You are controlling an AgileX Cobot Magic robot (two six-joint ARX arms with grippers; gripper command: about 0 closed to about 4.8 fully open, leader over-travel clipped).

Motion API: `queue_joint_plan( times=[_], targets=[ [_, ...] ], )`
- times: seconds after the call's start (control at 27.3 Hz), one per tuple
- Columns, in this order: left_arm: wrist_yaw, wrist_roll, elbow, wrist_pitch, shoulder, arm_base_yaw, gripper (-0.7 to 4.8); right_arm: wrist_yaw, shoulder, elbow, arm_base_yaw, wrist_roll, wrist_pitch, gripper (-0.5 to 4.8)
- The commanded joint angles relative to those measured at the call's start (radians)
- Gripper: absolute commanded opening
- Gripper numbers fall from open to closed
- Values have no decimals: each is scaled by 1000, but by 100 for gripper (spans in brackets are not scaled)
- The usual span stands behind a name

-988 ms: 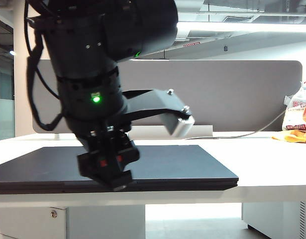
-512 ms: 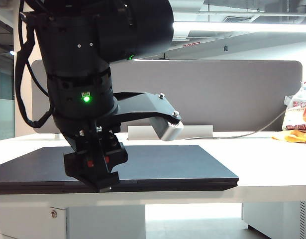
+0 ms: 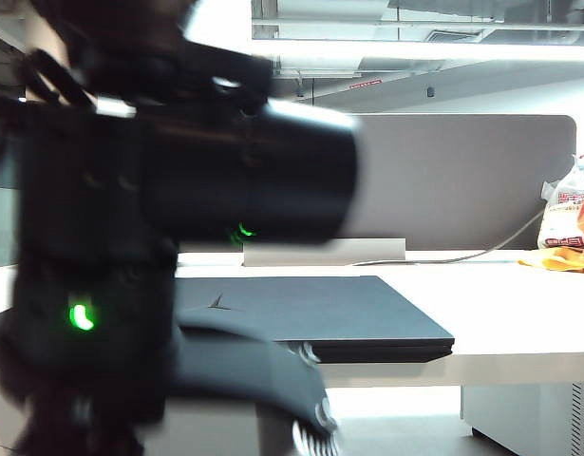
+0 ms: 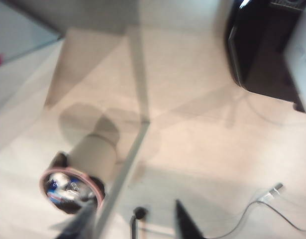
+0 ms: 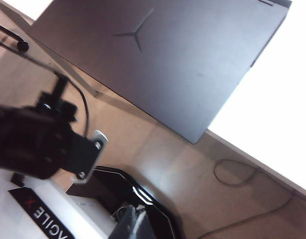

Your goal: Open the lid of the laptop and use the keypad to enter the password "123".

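Behind the white surface [image 3: 519,323] stands a grey divider board [image 3: 462,180], with a bag of orange and red things [image 3: 569,228] at the 3 o'clock edge of the exterior view and a cable [image 3: 481,249] trailing toward it. On the surface lies the laptop [image 3: 367,328], dark and slim, with the lid [image 3: 301,304] flat down and shut; the Y-shaped emblem [image 3: 216,304] shows on top. The keypad is hidden under the closed lid.

A blurred black arm [image 3: 178,190] fills the exterior view from 12 round to 7 o'clock, a green light [image 3: 81,316] glowing on it, and it covers the laptop's left part.

The left wrist view looks at pale floor, with a bin [image 4: 73,186] holding rubbish and a cable [image 4: 262,204] lying on the floor. The left tool [image 4: 138,226] shows two dark fingers [image 4: 185,224] standing apart with nothing between them: released.

The right wrist view looks down on the lid [image 5: 182,59] and its emblem [image 5: 135,35], with the other arm's black body [image 5: 33,144] in the frame. Of the right tool [image 5: 133,221] only a grey tip shows; it is clenched on nothing, clear of the laptop.
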Motion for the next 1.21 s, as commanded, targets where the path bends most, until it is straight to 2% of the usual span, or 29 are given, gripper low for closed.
queue_joint_plan(
  times=[0.04,0.22,0.26,0.33,0.59,0.62,0.7,0.77,0.99,1.13,1.21],
  targets=[
    [-1,-21,10,31,-4,-7,193,6,-3,4,-2,8,16,-5],
    [-114,-22,20,5,-6,-17,194,19,-3,3,-3,14,17,-5],
    [-132,-21,33,-13,-11,-17,224,20,-3,3,-3,14,17,-5],
    [-134,-21,56,-16,-29,-21,249,24,-3,3,-3,14,20,-5],
    [-140,-1,106,-7,-120,-20,250,34,-3,3,-3,10,31,-5],
    [-140,6,106,-18,-120,-20,262,34,-3,3,-3,8,35,-5],
    [-141,3,106,-30,-120,-20,323,34,-3,3,-3,1,37,-5],
    [-156,8,106,-28,-120,-20,341,34,-3,3,-3,-6,39,-5],
    [-153,12,106,-14,-119,-19,350,34,-3,3,-3,-5,39,-5],
    [-204,82,106,35,-119,-7,350,33,-3,3,-3,23,39,-5],
    [-212,75,106,17,-121,-7,350,32,-3,3,-3,35,38,-5]
  ],
)
